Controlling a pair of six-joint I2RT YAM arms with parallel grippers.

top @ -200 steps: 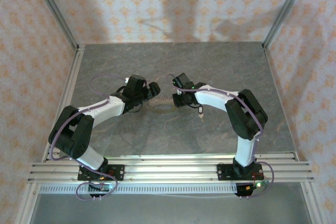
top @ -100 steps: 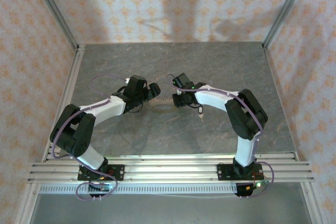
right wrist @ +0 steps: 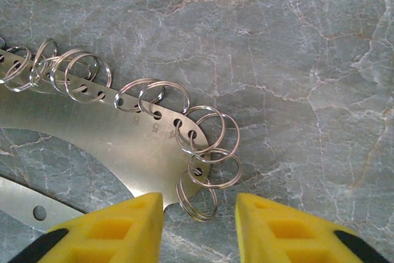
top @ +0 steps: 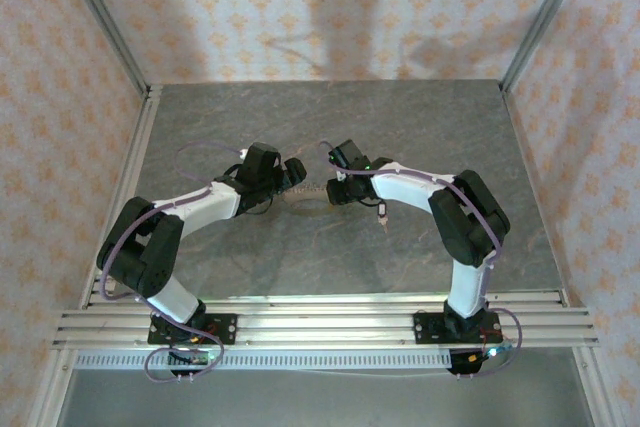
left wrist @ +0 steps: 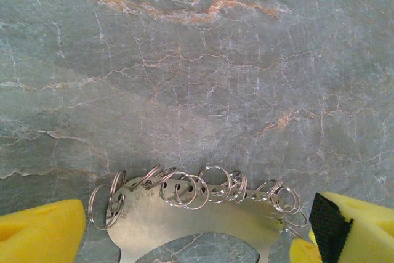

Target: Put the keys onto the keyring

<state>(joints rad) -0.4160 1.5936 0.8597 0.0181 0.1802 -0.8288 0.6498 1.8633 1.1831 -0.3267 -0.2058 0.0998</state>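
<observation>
The keyring (left wrist: 184,220) is a flat silvery crescent plate with a row of numbered holes, and several split rings (left wrist: 212,184) hang from them. It lies on the table between both grippers (top: 308,197). My left gripper (left wrist: 194,233) is wide open and straddles the plate's middle, with its yellow fingers (left wrist: 43,232) off the metal. My right gripper (right wrist: 200,221) is open at the plate's end (right wrist: 123,133). One attached split ring (right wrist: 197,198) lies between its tips. A tiny pale and dark piece, possibly the key (top: 383,215), lies by the right forearm.
The grey stone-patterned table (top: 330,117) is walled by patterned panels at the back and sides. An aluminium rail (top: 320,317) carries both arm bases at the near edge. A second flat metal strip with a hole (right wrist: 37,210) lies under the right gripper's left finger.
The left arm has sunk slightly. The right arm stays in place and its jaws have parted wider.
</observation>
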